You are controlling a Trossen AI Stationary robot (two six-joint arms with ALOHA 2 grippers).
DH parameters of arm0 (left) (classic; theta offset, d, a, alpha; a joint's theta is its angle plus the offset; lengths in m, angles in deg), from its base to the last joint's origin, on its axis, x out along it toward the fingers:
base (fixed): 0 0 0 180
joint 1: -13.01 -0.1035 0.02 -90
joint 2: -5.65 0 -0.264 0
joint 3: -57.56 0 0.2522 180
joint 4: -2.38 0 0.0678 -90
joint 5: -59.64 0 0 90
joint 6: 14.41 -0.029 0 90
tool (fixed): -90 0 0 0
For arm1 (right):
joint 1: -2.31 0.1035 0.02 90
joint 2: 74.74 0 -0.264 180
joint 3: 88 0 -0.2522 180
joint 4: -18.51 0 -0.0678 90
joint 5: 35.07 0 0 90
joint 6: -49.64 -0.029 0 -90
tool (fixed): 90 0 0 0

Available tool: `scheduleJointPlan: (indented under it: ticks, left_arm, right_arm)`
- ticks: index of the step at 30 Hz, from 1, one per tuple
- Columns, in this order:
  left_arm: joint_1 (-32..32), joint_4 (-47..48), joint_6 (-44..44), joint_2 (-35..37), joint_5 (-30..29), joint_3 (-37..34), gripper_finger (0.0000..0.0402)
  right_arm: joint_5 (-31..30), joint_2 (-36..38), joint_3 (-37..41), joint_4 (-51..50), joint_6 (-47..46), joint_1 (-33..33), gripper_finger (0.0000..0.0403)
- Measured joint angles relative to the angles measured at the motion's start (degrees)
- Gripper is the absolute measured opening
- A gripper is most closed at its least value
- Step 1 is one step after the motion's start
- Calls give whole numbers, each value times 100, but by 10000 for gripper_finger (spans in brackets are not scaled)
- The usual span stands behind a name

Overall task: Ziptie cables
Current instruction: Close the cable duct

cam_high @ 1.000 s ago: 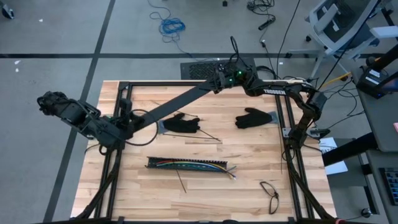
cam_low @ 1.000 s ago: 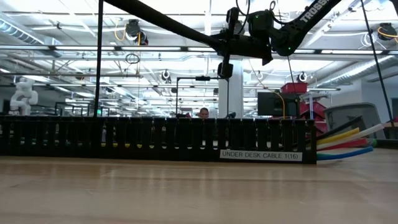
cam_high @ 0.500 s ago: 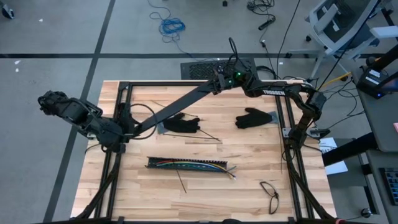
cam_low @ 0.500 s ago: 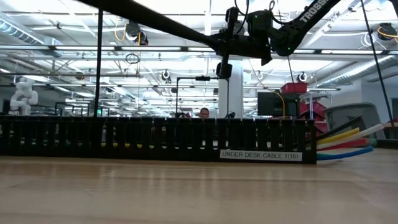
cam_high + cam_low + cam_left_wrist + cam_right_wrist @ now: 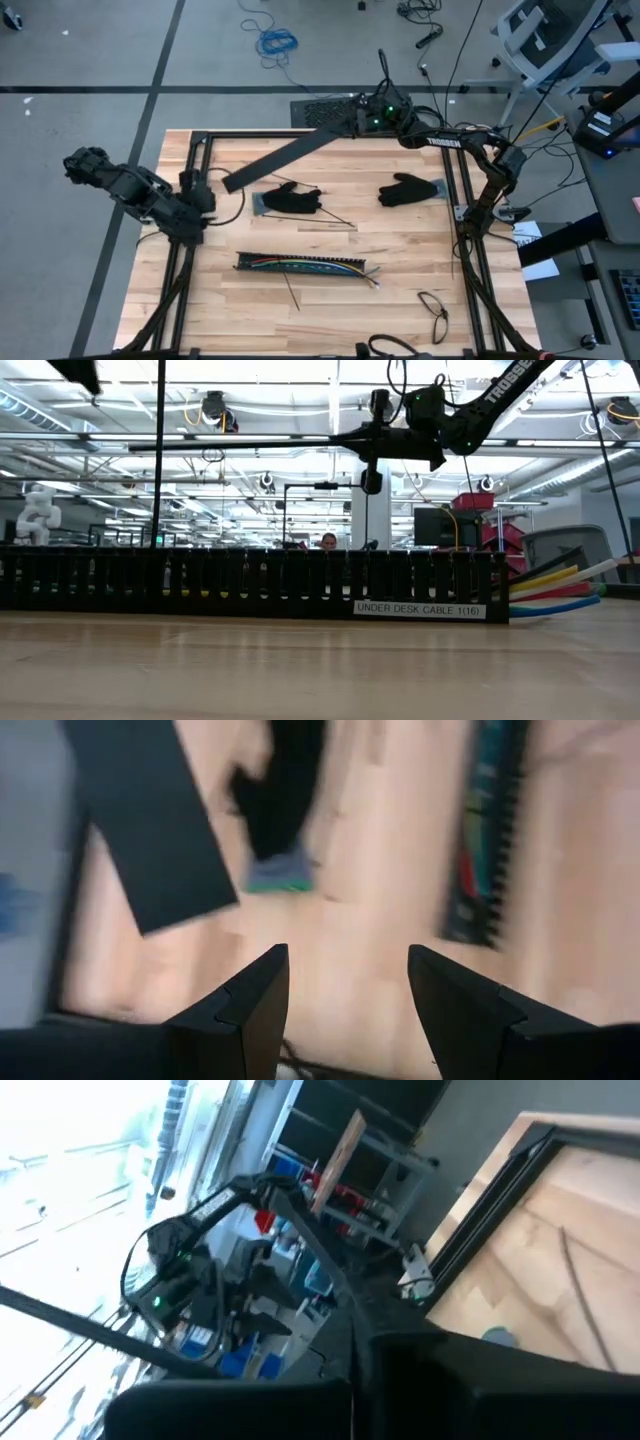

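The cables (image 5: 330,267) lie inside the slotted cable tray (image 5: 305,266). Beyond the tray, over the table's far-left edge, the left gripper (image 5: 345,982) hovers, jaws spread and empty. The right gripper's jaws are pressed together.

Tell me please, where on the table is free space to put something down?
Bare wood lies between the slotted cable duct and the table's near edge, left of the black cable loop. The far side is crowded: two dark gloves and a thin black strip.
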Motion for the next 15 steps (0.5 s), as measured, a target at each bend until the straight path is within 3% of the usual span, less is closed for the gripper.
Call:
scheduleJointPlan:
  ticks: [6,10,15]
  left_arm:
    - [-77,1,387,83,-2163,-78,202]
    - [-341,6,264,187,-2759,-78,202]
    - [-662,11,100,232,-3698,-78,202]
  right_arm:
    - [-373,434,0,-1023,621,-4,1]
    - [-1324,992,0,-2353,1658,-60,1]
    - [-2237,1549,-2,-2651,1910,88,1]
